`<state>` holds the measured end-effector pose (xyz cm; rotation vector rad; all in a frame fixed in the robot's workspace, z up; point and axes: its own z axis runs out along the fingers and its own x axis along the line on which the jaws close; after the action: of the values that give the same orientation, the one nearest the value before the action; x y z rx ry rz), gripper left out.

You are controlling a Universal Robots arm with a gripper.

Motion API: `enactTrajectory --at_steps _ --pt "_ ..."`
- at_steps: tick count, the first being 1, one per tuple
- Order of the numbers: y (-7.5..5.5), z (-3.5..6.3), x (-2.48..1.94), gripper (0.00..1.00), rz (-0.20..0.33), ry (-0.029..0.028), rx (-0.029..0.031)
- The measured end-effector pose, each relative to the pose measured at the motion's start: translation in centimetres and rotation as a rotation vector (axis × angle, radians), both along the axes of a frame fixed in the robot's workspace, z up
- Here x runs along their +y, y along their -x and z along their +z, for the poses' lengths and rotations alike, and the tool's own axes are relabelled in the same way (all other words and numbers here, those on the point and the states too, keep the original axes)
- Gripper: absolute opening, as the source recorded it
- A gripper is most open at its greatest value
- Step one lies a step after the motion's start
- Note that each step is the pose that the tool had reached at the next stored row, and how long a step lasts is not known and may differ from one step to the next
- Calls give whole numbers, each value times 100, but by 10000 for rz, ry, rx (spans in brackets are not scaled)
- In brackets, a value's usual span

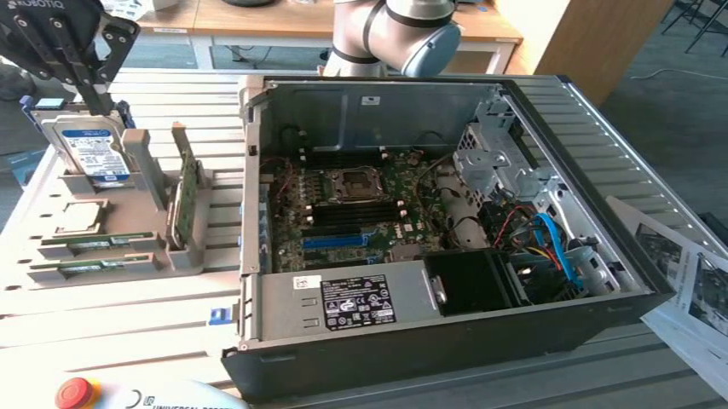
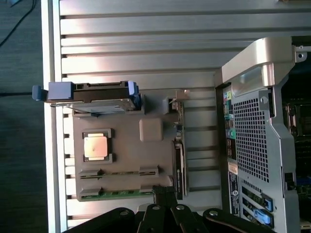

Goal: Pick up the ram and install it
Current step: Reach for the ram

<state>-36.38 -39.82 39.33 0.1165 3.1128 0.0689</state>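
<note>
Two rams lie flat in the slots of a grey holder (image 1: 136,256) at the exterior view's left: one ram (image 1: 97,241) sits just behind the other ram (image 1: 91,267). From the wrist, the green ram (image 2: 116,194) shows beside my fingertips. My gripper (image 1: 89,81) hangs above the middle of the holder, in front of the hard drive, well above the sticks. Its fingers (image 2: 165,193) are shut together with nothing between them. The open computer case (image 1: 455,341) lies to the exterior view's right, its motherboard's blue slots (image 1: 341,241) exposed.
The holder also carries a hard drive (image 1: 91,153) standing on edge, a processor chip (image 1: 78,217) and a broader green card (image 1: 182,192) upright. A red stop button (image 1: 74,392) sits at the front. Papers (image 1: 694,290) lie at the exterior view's right.
</note>
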Motion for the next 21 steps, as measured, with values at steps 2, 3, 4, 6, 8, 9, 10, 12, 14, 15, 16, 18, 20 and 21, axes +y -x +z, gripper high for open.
enactTrajectory --at_steps 2,3,4,6,8,9,10,12,14,15,16,18,20,21 --pt "50 -1 0 11 0 -1 -1" --pt "74 -1 0 11 0 -1 -1" --pt "99 -1 0 11 1 -1 -1" --pt "151 0 1 11 1 -1 0" --pt "200 -1 1 11 0 -1 -1" --pt "224 -1 2 11 0 -1 -1" --pt "249 -1 2 11 0 -1 -2" --pt "296 0 2 11 0 0 0" --pt "345 0 3 11 0 -1 -1" --pt "367 -1 3 11 0 0 -1" --pt "388 -1 3 11 0 -1 -1" --pt "427 -1 3 11 1 -1 -1" --pt "451 -1 3 11 0 -1 0" --pt "451 -1 3 11 1 0 -1"
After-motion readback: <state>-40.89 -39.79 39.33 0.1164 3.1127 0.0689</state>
